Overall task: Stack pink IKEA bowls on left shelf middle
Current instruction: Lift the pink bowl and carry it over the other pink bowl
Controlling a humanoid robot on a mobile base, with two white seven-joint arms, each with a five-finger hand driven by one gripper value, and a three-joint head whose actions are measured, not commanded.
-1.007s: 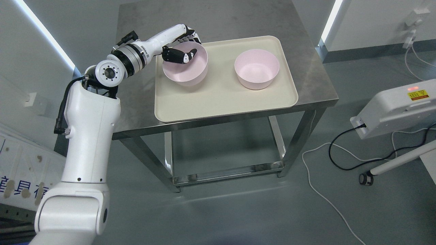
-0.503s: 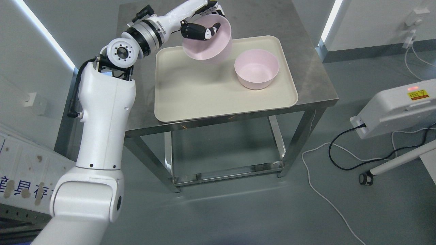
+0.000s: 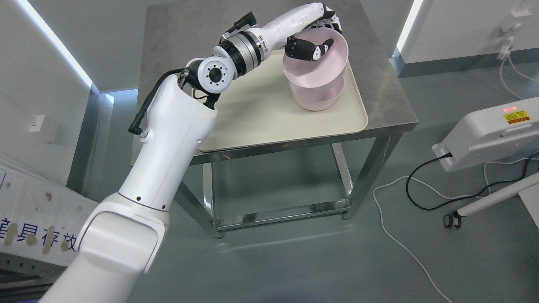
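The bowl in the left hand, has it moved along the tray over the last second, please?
Yes. The held bowl went from the left part of the cream tray rightward, and now sits over the second bowl, with the left hand gripping its rim.

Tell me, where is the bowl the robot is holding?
In the head view, upper right, the left robot hand holds the pink bowl above the other bowl on the tray.

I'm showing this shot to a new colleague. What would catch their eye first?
The big white left arm sweeping in from the lower left, its robot hand pinching the rim of a pink bowl. That bowl hangs directly above a second pink bowl on the cream tray on the steel table.
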